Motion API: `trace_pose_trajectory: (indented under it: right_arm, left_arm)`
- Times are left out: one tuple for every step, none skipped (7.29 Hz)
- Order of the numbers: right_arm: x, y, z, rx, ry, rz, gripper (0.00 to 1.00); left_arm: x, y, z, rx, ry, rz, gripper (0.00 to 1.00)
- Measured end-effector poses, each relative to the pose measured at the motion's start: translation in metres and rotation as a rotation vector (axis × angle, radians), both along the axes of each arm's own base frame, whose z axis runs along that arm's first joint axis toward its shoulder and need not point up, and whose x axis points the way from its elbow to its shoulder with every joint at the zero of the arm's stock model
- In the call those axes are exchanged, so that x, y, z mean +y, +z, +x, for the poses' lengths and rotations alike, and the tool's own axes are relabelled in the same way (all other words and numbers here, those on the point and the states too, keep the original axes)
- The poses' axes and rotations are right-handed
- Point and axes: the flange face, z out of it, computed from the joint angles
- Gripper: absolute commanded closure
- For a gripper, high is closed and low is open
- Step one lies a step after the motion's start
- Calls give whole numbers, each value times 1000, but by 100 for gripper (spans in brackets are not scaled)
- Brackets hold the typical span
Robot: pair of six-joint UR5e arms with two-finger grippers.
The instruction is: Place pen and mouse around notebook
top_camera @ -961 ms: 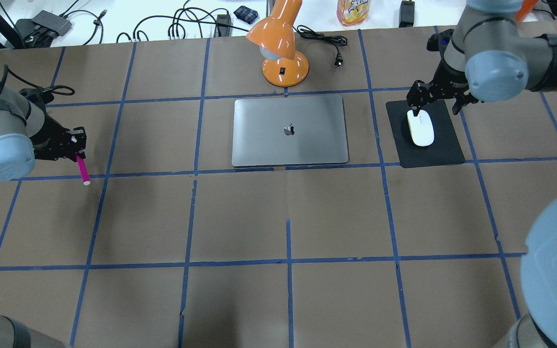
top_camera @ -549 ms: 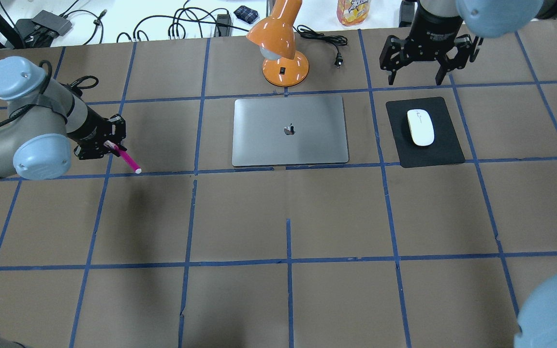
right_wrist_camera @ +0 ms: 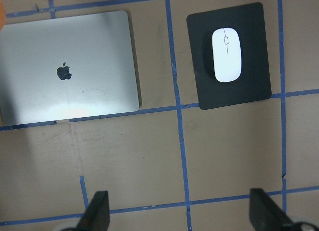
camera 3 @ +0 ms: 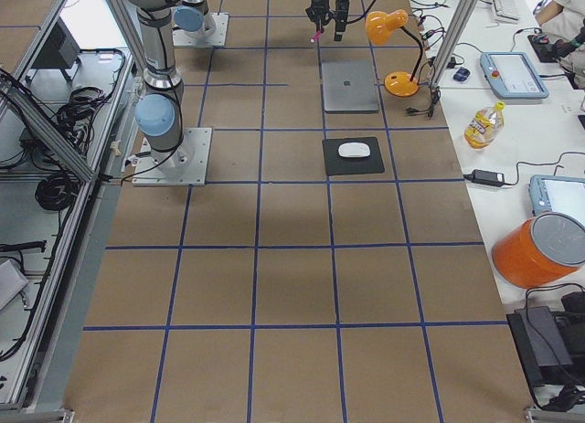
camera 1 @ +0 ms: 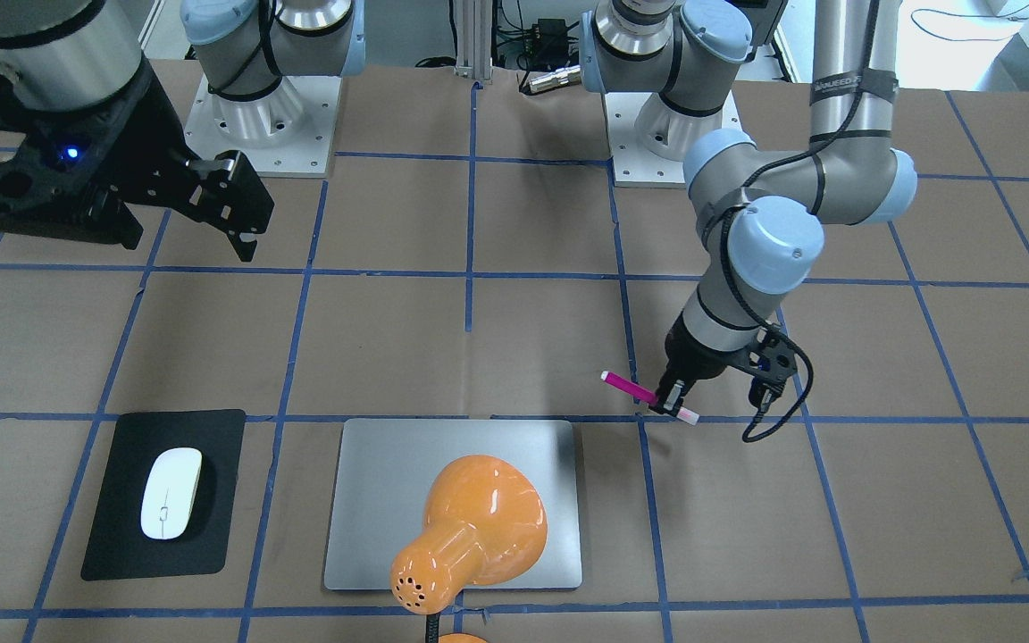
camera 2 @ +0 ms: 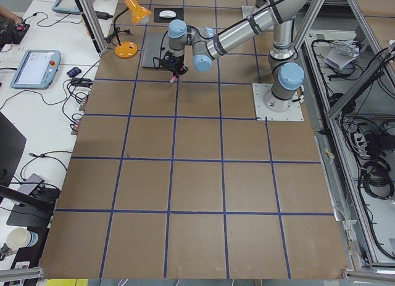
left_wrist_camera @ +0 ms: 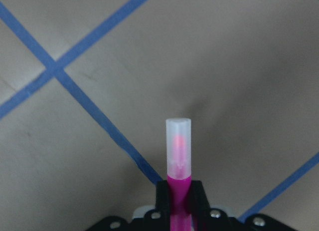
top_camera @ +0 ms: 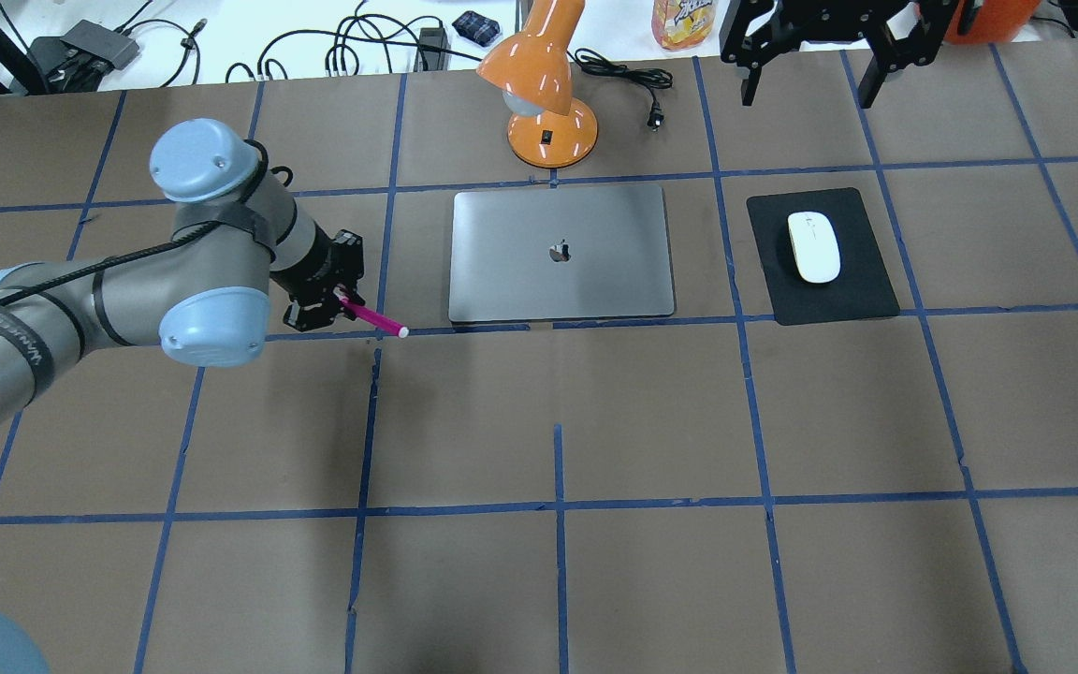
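Overhead exterior: left pincer pinching slim magenta-pink pen near its cap, beside silver-grey notebook; likely light, stiff.

The lamp hides part of the notebook; the overhead view crops the right pincer.

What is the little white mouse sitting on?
The mouse sits on a black mat, which lies flat on the brown table. The patch of mat right under the mouse is covered, so it cannot be seen.
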Motion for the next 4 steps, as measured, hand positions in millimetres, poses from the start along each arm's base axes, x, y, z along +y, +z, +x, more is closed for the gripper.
trace_pose_trajectory:
  right_arm:
    - [8, -4, 0, 2, 5, 2, 1]
    - [17, -11, 0, -1, 10, -8, 0]
    - [24, -22, 0, -3, 12, -26, 0]
    - [28, -29, 0, -4, 11, -54, 0]
  left_arm:
    - [8, -2, -34, 11, 66, 8, 100]
    - [17, -4, -62, 18, 120, 19, 100]
    - [25, -6, -88, 25, 172, 27, 100]
    - [33, -8, -109, 30, 218, 33, 100]
